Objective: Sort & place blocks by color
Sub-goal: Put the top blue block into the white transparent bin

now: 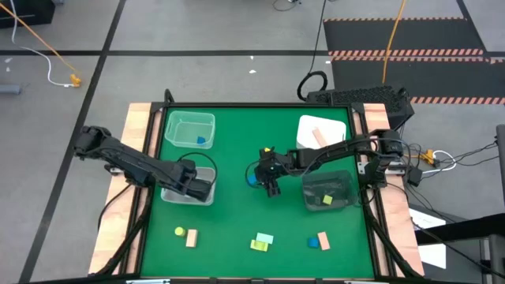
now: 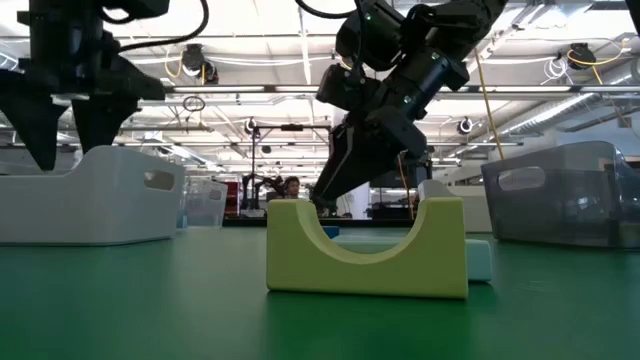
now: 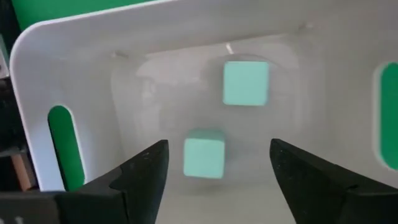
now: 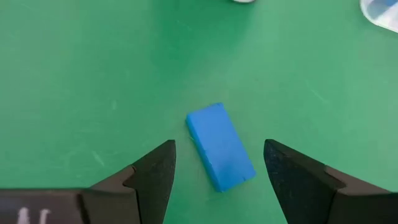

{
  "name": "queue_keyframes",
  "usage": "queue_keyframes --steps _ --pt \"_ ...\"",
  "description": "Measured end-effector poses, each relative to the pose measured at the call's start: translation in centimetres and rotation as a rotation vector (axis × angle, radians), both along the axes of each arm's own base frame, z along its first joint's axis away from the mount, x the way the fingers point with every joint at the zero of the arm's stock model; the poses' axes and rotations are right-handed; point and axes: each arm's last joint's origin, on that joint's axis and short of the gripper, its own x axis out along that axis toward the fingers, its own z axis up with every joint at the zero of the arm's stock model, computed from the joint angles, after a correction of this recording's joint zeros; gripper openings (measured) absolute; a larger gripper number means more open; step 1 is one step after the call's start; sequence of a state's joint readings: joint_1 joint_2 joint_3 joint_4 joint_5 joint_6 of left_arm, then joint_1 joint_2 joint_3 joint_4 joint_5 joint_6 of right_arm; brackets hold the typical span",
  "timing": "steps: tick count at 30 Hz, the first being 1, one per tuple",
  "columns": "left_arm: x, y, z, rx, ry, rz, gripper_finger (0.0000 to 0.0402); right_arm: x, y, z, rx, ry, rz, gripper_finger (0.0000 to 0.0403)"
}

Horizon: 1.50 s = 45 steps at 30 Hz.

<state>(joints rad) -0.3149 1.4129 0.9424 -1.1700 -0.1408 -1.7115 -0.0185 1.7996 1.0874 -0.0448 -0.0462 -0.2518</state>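
My right gripper is open and hovers over a blue bar block that lies flat on the green mat; its fingers stand on either side of the bar without touching it. In the high view the right gripper is at mid-table, beside the blue bar. My left gripper is open above the white tray, where two mint cubes lie on the floor. Near the table's near edge lie a yellow-green piece, a tan block, a yellow-green and mint pair and a blue and orange pair.
A clear tray at far left holds a blue block. A white tray at far right holds a tan block. A dark tray on the right holds a yellow-green block. A yellow-green arch fills the low view's foreground.
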Motion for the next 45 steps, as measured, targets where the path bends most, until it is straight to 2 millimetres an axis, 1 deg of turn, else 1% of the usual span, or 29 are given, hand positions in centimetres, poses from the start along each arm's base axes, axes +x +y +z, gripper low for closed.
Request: queue_keyframes --steps 4,9,13,18,20,25,27,29,33,36,39,41,44,45 --pt "0.3 -0.1 1.4 -0.015 -0.057 -0.002 0.0286 0.5 -0.9 -0.1 0.028 -0.048 0.000 0.0235" --pt "1.1 -0.3 3.3 -0.013 -0.133 -0.036 0.0279 0.9 -1.8 -1.1 0.067 -0.056 0.007 0.0235" --pt "1.8 -0.4 4.8 0.014 -0.197 -0.072 0.0274 0.9 -1.9 -2.1 0.100 -0.012 0.031 0.0235" --pt "2.4 -0.3 6.4 0.083 -0.269 -0.101 0.0274 1.1 -1.9 -3.5 0.074 0.010 0.070 0.0235" --pt "2.6 -0.4 6.7 0.090 -0.293 -0.108 0.0273 1.2 -2.0 -4.3 0.073 0.028 0.071 0.0235" --pt "3.5 -0.6 7.0 0.080 -0.379 -0.139 0.0274 1.3 -2.2 -5.2 0.100 0.047 0.061 0.0235" --pt "3.9 -0.8 7.1 0.074 -0.422 -0.166 0.0273 1.3 -2.2 -5.3 0.100 0.049 0.060 0.0228" --pt "4.3 -0.9 7.3 0.067 -0.469 -0.182 0.0274 1.3 -2.2 -5.2 0.097 0.045 0.059 0.0212" --pt "5.3 -1.1 7.8 0.059 -0.568 -0.221 0.0274 1.4 -2.3 -5.1 0.088 0.027 0.059 0.0156" --pt "5.9 -1.3 8.2 0.071 -0.635 -0.296 0.0274 1.4 -2.4 -5.1 0.060 0.020 0.077 0.0112" --pt "6.4 -1.5 8.6 0.086 -0.691 -0.355 0.0273 1.4 -2.6 -5.1 0.052 0.021 0.076 0.0112" --pt "6.7 -1.4 8.8 0.088 -0.723 -0.344 0.0274 1.4 -2.6 -4.9 0.066 0.022 0.051 0.0112" --pt "7.0 -1.0 9.0 0.092 -0.754 -0.313 0.0273 0.9 -2.7 -3.6 0.058 0.018 0.024 0.0112" --pt "7.1 -0.8 9.0 0.093 -0.758 -0.301 0.0274 0.8 -2.7 -2.8 0.049 0.001 0.020 0.0112"
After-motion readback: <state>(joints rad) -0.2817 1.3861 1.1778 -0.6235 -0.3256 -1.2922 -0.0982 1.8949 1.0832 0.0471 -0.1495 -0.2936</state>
